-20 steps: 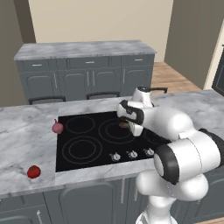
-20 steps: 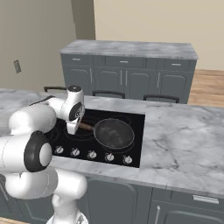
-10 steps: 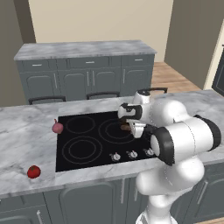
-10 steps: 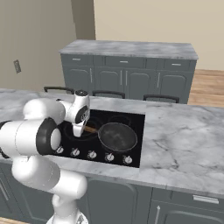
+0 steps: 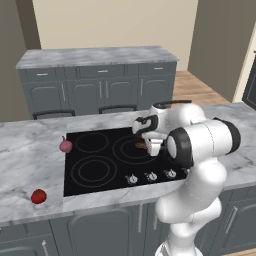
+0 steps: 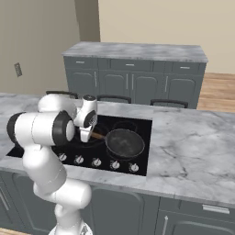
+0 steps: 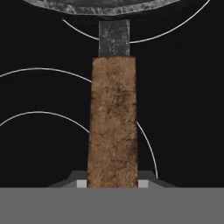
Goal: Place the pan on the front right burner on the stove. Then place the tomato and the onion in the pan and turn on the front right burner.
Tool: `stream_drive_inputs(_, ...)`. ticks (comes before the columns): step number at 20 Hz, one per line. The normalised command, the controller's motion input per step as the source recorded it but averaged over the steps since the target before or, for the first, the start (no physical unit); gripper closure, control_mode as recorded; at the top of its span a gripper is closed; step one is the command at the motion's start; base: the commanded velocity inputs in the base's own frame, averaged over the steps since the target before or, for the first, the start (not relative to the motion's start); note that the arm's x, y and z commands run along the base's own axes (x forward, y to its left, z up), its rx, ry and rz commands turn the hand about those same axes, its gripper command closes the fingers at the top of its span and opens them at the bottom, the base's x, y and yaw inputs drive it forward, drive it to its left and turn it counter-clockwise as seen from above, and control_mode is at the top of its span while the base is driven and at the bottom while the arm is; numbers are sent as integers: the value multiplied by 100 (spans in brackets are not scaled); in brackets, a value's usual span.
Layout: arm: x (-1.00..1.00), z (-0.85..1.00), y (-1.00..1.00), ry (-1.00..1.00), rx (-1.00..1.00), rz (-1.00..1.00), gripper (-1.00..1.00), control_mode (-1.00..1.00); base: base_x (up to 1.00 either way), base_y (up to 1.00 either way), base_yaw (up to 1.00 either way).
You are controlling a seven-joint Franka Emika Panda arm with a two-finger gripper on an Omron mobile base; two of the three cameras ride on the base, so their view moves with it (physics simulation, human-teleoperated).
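The white arm is reaching down over the flat black glass stove point(image 5: 107, 160), and its two-finger gripper point(image 6: 85, 136) is closing tight on the long brown wooden handle point(image 7: 113, 127) of the round dark grey frying pan point(image 6: 125, 143); in the hand view the handle is running straight up from between the finger tips to the short grey neck and the pan's rim. Seen from the right, the pan is sitting over the right-hand front part of the cooktop, above the front right burner point(image 7: 144, 33), whose thin grey rings are showing under the pan's neck, with the handle pointing left toward the gripper. A row of small silver knobs point(image 6: 96, 162) is lining the stove's front edge. Off to the left, the small pinkish-purple onion point(image 5: 65, 145) is resting at the stove's left edge, where glass meets grey marble counter point(image 5: 30, 165), and the small glossy red tomato point(image 5: 38, 196) is lying on the counter nearer the front, well apart from the pan. Behind, dark grey cabinets point(image 5: 95, 90) with a marble top are standing against the wall. No writing or brand marks are legible on anything here.
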Motion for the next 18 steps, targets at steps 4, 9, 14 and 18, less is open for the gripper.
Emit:
stream_drive_inputs(4, 29, -31, 0, 5, -2, 0, 100, -100, 0, 0, 0)
stream_drive_inputs(9, 16, -36, 0, 5, -2, 0, 100, -100, 0, 0, 0)
stream_drive_inputs(14, 0, -33, 8, 8, 0, 0, 100, -100, 0, 0, 0)
stream_drive_inputs(18, -1, -21, 4, 4, 0, -4, 100, -100, 0, 0, 0)
